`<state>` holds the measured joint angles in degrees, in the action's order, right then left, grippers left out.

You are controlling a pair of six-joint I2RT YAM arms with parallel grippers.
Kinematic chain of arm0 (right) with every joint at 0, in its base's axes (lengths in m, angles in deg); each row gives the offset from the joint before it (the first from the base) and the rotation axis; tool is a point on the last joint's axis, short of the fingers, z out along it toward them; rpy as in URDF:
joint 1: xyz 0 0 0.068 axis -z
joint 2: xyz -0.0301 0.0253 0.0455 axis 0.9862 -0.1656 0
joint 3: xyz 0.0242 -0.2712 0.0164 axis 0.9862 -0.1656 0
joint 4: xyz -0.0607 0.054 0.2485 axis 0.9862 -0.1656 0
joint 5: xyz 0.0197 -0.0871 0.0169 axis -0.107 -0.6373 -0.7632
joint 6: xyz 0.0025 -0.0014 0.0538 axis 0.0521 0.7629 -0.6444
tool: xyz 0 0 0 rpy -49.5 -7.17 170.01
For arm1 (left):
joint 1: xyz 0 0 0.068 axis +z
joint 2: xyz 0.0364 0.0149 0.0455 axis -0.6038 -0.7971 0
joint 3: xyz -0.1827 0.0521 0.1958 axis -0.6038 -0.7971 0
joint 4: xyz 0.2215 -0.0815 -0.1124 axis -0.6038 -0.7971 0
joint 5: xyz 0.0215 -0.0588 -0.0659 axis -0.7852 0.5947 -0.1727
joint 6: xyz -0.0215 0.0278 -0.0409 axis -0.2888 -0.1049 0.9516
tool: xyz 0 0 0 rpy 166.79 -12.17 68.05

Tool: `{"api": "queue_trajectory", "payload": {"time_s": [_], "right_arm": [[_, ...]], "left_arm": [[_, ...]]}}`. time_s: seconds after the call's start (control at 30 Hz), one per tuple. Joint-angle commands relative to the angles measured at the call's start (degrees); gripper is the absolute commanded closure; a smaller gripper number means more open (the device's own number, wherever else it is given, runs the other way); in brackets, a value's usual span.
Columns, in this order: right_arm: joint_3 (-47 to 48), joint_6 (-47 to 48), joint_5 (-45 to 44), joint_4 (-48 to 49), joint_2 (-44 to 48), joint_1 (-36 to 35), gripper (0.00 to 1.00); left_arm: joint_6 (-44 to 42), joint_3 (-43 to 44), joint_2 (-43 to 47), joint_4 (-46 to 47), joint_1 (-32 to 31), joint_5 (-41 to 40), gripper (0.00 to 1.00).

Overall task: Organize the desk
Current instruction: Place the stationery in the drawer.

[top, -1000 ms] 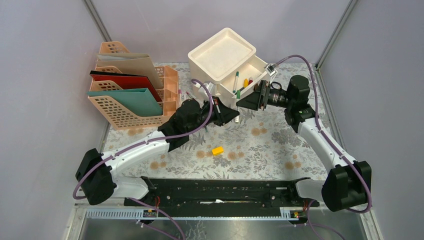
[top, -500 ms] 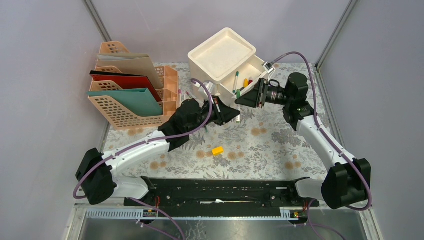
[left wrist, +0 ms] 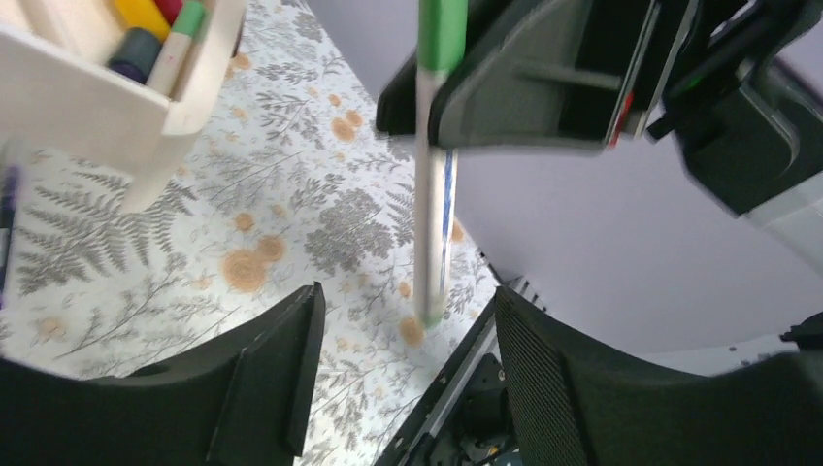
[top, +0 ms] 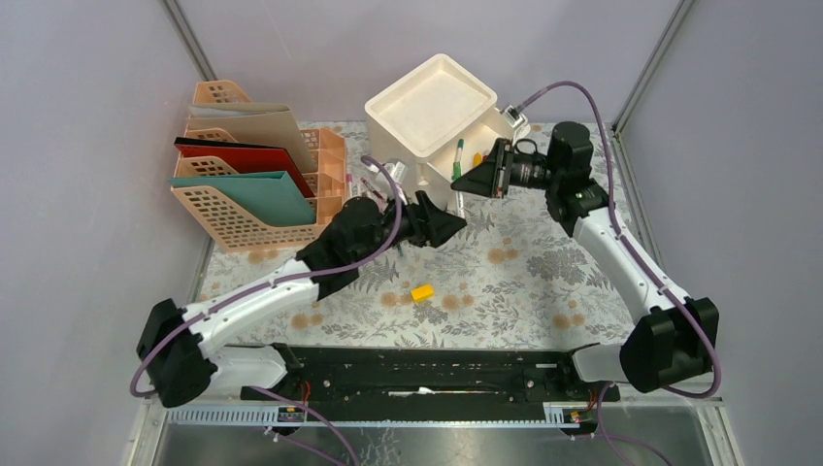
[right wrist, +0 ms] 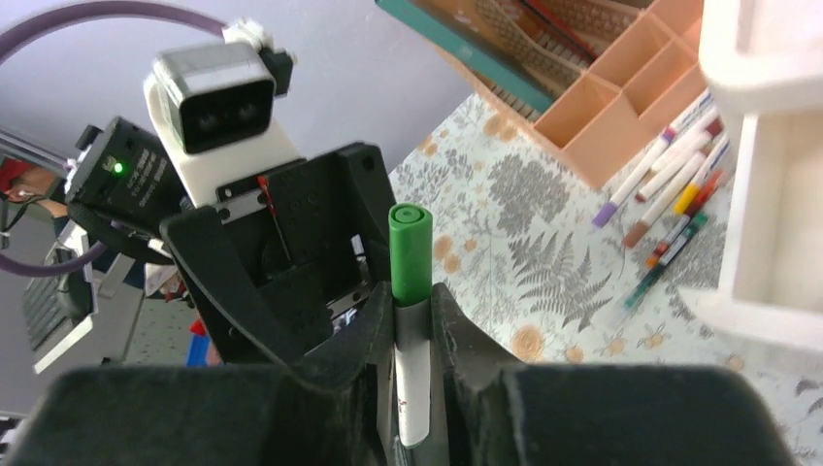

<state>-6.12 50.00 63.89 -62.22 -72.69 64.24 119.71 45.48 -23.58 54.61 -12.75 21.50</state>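
Pinching a green-capped marker (right wrist: 410, 262) upright, the right gripper (right wrist: 412, 320) is clamped on the pen's white barrel just below the cap, above the far middle of the desk (top: 543, 282) and just beside the near side of a white box (top: 432, 102). The left gripper (left wrist: 410, 301) faces it from close by with its jaws spread apart. In the left wrist view the marker's lower end hangs in the gap between them, and neither jaw appears to touch it. The desk, a tabletop under pale cloth printed with grey ferns and tan flowers, lies flat beneath both arms, reaching from the black rail (top: 427, 374) at its near edge to the back wall. The white box stands at the far edge, about midway, and an open compartment on its near side holds several pens (left wrist: 136, 53), a yellow, a red and a green-capped one among them. In the far left corner is a peach mesh file rack (top: 233, 218) with a teal folder (top: 257, 194), a red folder (top: 247, 155) and a beige folder (top: 257, 126) leaning in it. Loose markers (right wrist: 670, 194) lie on the cloth between the rack and the white box. A small yellow block (top: 422, 291) sits alone near the middle of the tabletop, well apart from both grippers.
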Motion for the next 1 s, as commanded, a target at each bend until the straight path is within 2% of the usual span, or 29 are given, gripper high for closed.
{"api": "queue_trajectory", "payload": {"time_s": [0.0,0.1,0.27,0.53,0.97], "right_arm": [[10.16,10.52,-3.33,-10.18,-2.49,-0.63,1.0],[15.75,15.11,-9.79,-17.93,-5.0,-0.63,1.0],[20.03,14.07,-24.6,-19.73,-7.36,-0.69,1.0],[25.04,4.56,-40.17,-20.33,-11.55,-0.73,1.0],[31.19,1.51,-44.64,-23.71,-19.68,-0.73,1.0]], "left_arm": [[-4.58,-2.02,8.11,-4.49,0.04,-7.95,0.21],[-7.47,-4.1,13.92,-8.87,0.39,-14.93,0.02],[-7.46,-7.5,20.0,-14.59,1.62,-24.19,0.01],[-4.79,-10.5,23.18,-19.78,3.17,-26.9,0.01],[-2.47,-11.49,23.54,-24.92,3.48,-30.38,0.01]]}}
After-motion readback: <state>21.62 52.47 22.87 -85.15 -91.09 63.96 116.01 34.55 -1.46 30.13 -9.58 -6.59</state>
